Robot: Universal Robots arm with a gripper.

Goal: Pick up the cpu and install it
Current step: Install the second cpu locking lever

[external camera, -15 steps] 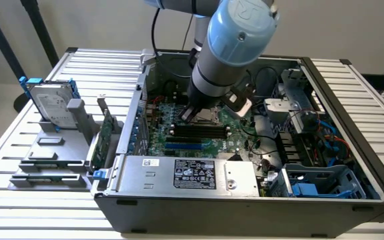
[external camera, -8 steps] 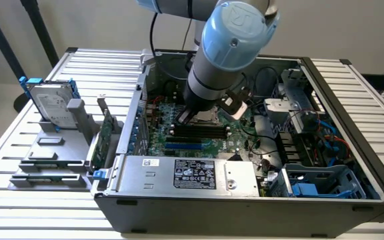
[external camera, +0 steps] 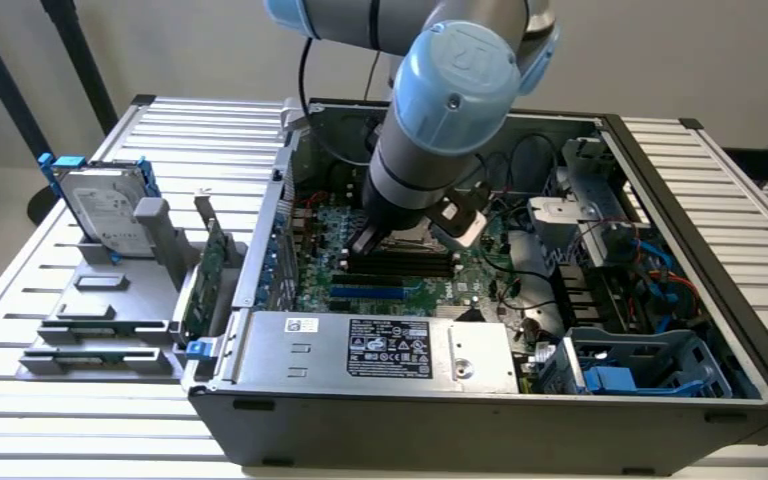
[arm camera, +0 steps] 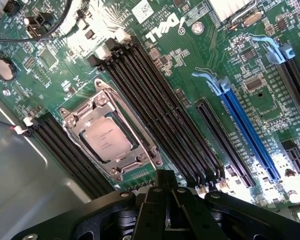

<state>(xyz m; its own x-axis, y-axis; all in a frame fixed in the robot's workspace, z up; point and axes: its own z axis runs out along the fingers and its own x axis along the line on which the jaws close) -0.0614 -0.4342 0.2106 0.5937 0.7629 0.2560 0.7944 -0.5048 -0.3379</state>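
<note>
Hovering clenched and empty, the pincer (arm camera: pixel 168 200) hung above the board just beside the cpu (arm camera: pixel 108 139) seated in its motherboard socket (arm camera: pixel 111 137).

Open PC case (external camera: pixel 704 330) lies on the slatted table (external camera: pixel 197 130), motherboard (external camera: pixel 357 270) flat inside it. Arm (external camera: pixel 444 110) reaches down into the case over the board. Wrist view: cpu (arm camera: pixel 107 139) sits in the socket frame (arm camera: pixel 111 131), memory slots (arm camera: pixel 160 110) on both sides of the socket, expansion slots (arm camera: pixel 247 127) beyond the longer bank, gripper (arm camera: pixel 166 210) above the board just beside the socket. Power supply (external camera: pixel 384 350) sits at the case's near edge. Hard drive (external camera: pixel 104 210) stands upright in a holder (external camera: pixel 104 320) on the table, at the exterior view's left of the case.
</note>
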